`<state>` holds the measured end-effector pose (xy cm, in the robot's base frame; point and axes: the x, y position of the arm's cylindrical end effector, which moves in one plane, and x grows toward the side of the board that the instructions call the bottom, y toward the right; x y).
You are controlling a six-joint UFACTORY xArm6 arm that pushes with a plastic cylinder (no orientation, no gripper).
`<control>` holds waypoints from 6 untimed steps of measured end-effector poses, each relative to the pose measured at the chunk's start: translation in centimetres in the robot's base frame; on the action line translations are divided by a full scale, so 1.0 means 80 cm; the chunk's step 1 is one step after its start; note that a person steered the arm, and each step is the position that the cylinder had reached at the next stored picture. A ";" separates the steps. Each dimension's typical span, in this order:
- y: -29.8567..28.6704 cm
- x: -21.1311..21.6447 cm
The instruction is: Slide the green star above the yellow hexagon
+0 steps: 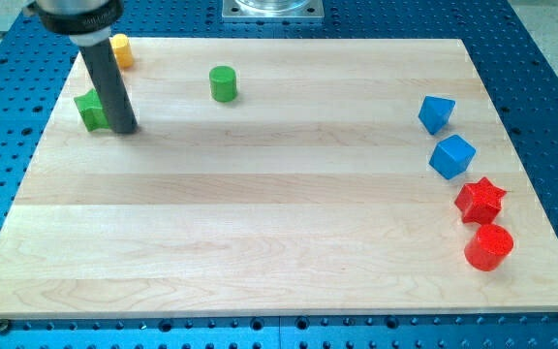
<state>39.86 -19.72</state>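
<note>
Now, my tip (124, 127): touching green star (91, 110), upper left near board (260, 242) edge, holding nothing.
Room: open centre.
Count: two green, two blue, two red, one yellow.

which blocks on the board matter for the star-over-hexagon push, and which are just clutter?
In play:
- green star, at the view's left, touching my tip on its right
- yellow hexagon, partly hidden behind the rod, above the star

Lying about:
- green cylinder
- blue cube and blue triangle
- red star
- red cylinder
</note>
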 end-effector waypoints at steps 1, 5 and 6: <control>-0.066 0.007; -0.010 -0.042; -0.003 -0.049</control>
